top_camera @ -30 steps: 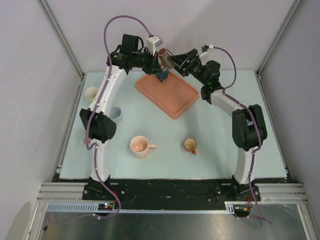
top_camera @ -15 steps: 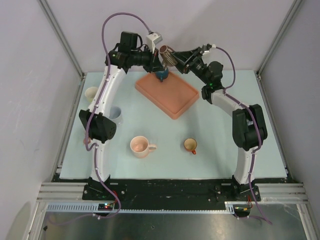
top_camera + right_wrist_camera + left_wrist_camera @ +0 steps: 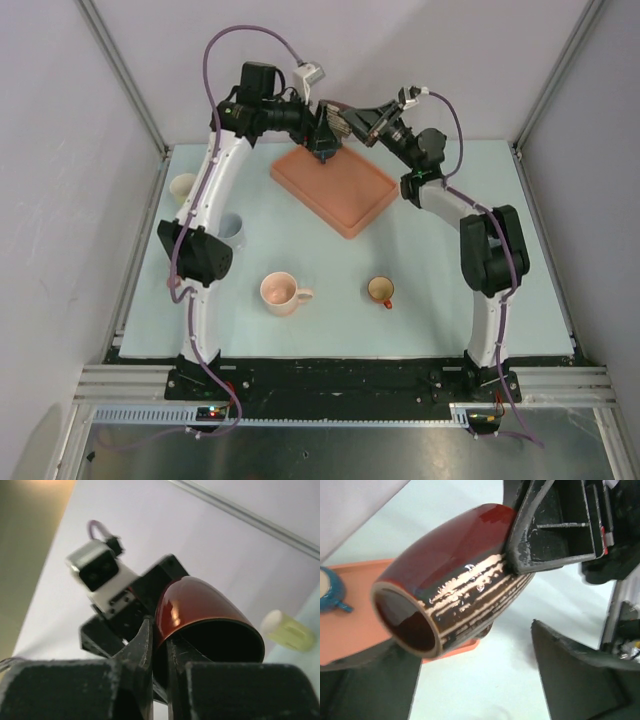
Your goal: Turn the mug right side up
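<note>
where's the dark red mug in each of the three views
top view: mug at upper centre, between the two arm tips, just beyond the orange tray.
left wrist: mug fills the centre, lying sideways.
right wrist: mug at centre right, dark hollow facing the camera.
shared landmark: the right tool clamped on the mug, seen in all three.

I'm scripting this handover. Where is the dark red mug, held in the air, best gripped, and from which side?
Probably the wall at the open end of the mug, one finger inside and one outside, coming in from that end, as the right gripper does. That wall is thin; the glossy, rounded body looks wide and slippery.
</note>
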### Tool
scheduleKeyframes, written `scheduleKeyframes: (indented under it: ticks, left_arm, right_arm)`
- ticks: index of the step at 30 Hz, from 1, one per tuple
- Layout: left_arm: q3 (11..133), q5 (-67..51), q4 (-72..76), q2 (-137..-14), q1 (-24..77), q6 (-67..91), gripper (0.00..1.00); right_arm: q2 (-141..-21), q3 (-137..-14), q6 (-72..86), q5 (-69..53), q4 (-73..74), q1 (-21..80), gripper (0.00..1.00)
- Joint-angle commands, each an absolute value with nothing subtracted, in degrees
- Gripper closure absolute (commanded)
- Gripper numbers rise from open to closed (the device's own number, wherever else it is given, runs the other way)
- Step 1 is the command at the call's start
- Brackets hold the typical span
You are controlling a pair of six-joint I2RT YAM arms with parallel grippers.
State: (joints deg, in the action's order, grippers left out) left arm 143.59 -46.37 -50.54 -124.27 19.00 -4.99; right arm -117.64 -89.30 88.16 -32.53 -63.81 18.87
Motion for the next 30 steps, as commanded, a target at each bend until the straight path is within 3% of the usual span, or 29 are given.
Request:
scheduleKeyframes:
  ticks: [1,5,8,14,20,30]
  left_arm:
    - [142.4,-39.2,-48.0,-119.7,18.3,-6.8,0.05]
    - [138.4,-31.0,-48.1,-118.1,17.7,-8.7,0.01]
    - [137.1,-22.5,-48.2,-117.9,17.6,-9.7,0.00]
    - [134.6,-12.6,-48.2,-118.7,17.6,-11.6,0.00]
    - [135.6,-9.4,-48.2,-122.9,18.5,-12.5,0.00]
    - [137.9,-6.9,-48.0,-132.1,20.4,-8.4,0.00]
  right_arm:
    - [-108.5,-84.7,74.5,-33.8,-51.4,17.0,1.00]
    - [-100.4,-85.6,47.6,-26.5,-21.6,16.0,1.00]
    - [-97.9,-92.1,24.3,-12.7,3.1,16.8,1.00]
    - [-106.6,-109.2,5.6,4.6,39.1,14.0,1.00]
    - [-114.1,-113.7,1.3,7.0,49.4,10.4,1.00]
    - [-122.9,-111.4,3.8,1.4,51.3,2.8,1.00]
